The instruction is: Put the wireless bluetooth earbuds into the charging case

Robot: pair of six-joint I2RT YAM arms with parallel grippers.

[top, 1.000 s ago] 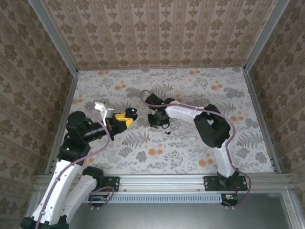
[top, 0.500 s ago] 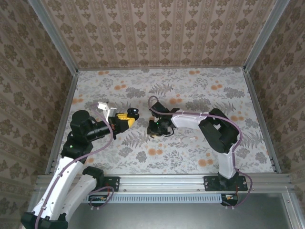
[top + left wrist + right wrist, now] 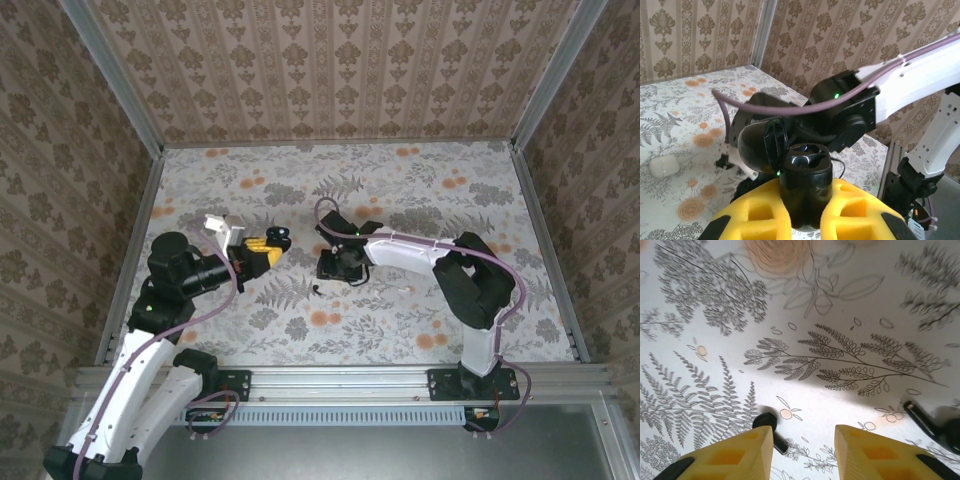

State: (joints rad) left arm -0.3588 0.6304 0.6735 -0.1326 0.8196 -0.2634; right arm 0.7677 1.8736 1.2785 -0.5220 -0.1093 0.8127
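The black charging case stands upright with its lid flipped open, and my left gripper is shut on its body between the yellow fingers. From above, that gripper holds the case at centre-left. My right gripper hangs open just over the table, with nothing between its fingertips. One black earbud lies on the table against the inner edge of its left finger. A second black earbud lies at the right edge. From above, the right gripper points down beside a small dark piece.
A small white rounded piece lies on the floral tablecloth in the left wrist view. A tiny white piece sits right of the right gripper. Patterned walls and metal rails close in the table. The right arm reaches across the middle.
My right gripper has moved a little sideways and has opened. The left arm shifted slightly right with the case still in its grip.
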